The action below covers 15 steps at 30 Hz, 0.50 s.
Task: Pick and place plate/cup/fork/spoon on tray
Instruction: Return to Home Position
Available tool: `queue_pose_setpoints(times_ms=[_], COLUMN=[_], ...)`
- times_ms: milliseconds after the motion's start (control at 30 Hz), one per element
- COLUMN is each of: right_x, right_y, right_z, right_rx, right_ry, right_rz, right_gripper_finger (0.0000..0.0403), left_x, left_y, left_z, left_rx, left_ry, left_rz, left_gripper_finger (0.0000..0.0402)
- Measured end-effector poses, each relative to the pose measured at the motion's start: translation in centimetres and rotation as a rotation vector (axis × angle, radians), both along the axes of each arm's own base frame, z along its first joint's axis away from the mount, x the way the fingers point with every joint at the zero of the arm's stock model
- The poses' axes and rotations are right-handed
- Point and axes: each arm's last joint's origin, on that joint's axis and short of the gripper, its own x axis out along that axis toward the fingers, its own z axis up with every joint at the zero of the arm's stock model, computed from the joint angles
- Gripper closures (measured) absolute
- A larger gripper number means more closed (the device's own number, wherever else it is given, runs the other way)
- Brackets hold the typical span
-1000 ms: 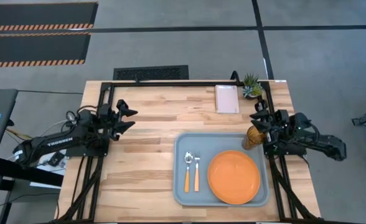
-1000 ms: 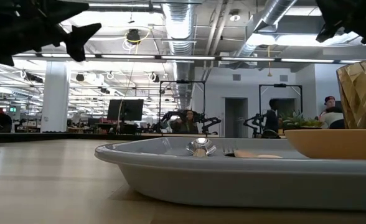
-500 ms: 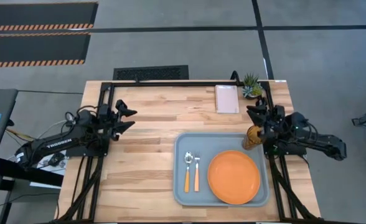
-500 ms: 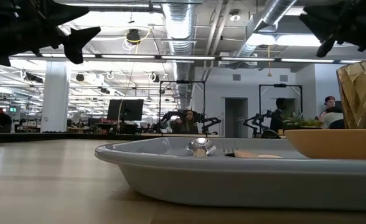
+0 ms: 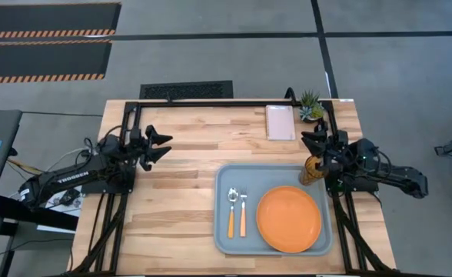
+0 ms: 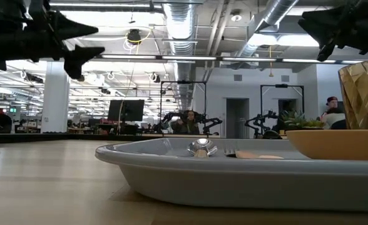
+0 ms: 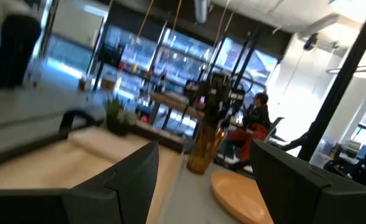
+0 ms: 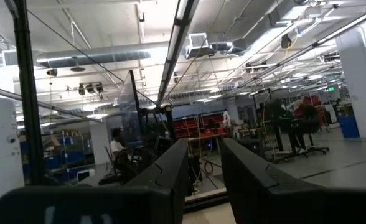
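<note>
The grey-blue tray (image 5: pixel 224 231) lies at the table's near right. On it lie the orange plate (image 5: pixel 289 219), the spoon (image 5: pixel 231 209) and the fork (image 5: pixel 243 213), side by side. The amber cup (image 5: pixel 311 170) stands upright in the tray's far right corner, and also shows in the low view (image 6: pixel 362 94) and the left wrist view (image 7: pixel 203 146). My right gripper (image 5: pixel 312 141) is open and empty, above and just beyond the cup's far side. My left gripper (image 5: pixel 162 145) is open and empty above the table's left part.
A pale pink pad (image 5: pixel 280 121) and a small potted plant (image 5: pixel 311 106) sit at the table's far right edge, just beyond my right gripper. Bare wood lies between my left gripper and the tray. People show in the room behind.
My right gripper has drawn a little away from the cup, toward the table's far left, staying open. My left gripper has shifted slightly toward the table's right and has turned about its own axis. The cup and the other things have stayed put.
</note>
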Motion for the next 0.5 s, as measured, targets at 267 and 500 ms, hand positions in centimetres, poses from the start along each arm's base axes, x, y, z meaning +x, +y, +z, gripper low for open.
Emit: queue_pose_setpoints(times_ms=[267,500], right_x=[0.2,0.5], right_y=[-0.1,-0.1], right_z=[-0.4,-1.1], right_rx=[0.014,0.036], right_ry=[0.046,0.118], right_rz=[0.001,0.001], right_gripper_finger=[0.0283,0.0283], left_x=[0.1,0.1], left_y=[0.1,0.1], left_z=[-0.5,-0.8], left_rx=[-0.076,-0.088], left_ry=[0.042,0.064], left_rz=[-0.004,-0.001], left_gripper_finger=[0.0162,0.0162])
